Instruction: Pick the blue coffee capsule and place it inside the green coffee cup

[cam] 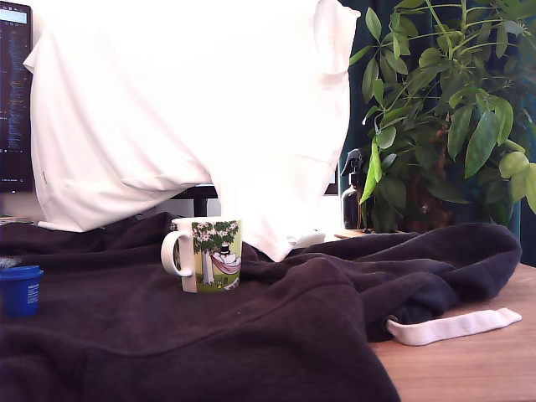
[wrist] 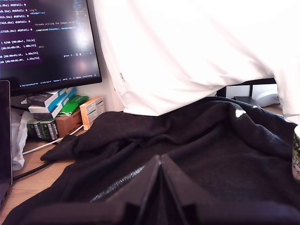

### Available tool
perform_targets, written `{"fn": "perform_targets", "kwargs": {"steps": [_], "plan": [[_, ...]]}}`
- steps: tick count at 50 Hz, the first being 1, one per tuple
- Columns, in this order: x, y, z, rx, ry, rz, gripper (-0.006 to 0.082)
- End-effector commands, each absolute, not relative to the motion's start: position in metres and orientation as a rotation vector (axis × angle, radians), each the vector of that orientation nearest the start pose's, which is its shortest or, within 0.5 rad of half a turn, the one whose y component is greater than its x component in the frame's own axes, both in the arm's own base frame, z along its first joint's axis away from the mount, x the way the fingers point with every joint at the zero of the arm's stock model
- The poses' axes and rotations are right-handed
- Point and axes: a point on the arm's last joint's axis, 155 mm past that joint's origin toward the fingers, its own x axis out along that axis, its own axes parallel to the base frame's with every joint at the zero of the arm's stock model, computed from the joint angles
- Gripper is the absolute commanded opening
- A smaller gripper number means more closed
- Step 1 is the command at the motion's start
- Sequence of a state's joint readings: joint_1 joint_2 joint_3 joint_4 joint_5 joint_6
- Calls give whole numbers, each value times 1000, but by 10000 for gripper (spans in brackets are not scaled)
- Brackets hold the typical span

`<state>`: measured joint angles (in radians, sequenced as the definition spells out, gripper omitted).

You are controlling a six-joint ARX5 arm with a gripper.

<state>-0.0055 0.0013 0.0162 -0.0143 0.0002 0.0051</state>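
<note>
Strong daylight washes both views. In the exterior view the big white draped cloth (cam: pixel 193 109) is overexposed, its folds nearly lost, while the dark brown fleece blanket (cam: pixel 209 335) below sits underexposed with little texture. The leafy green houseplant (cam: pixel 452 109) looks soft and slightly hazy. In the wrist view the black computer monitor (wrist: pixel 47 42) carries a pale glare patch and its text is blurred. The black gripper (wrist: pixel 159 197), close to the lens, is out of focus and shadowed.
</note>
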Motion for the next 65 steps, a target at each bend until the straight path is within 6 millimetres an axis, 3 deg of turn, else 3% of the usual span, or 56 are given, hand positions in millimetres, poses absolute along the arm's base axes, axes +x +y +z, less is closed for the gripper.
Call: {"fn": "perform_targets", "kwargs": {"steps": [1,13,25,33,36,42,45,65], "plan": [[251,-28,150,-131,36,-143,2],[250,-35,153,-173,33,-180,2],[239,-67,187,-237,-78,-378,2],[236,-79,187,-255,-62,-442,23],[236,-82,185,-250,-54,-452,130],[239,-83,179,-213,-39,-436,663],[244,-77,170,-221,-3,-393,812],[260,-76,135,-201,138,-331,792]]}}
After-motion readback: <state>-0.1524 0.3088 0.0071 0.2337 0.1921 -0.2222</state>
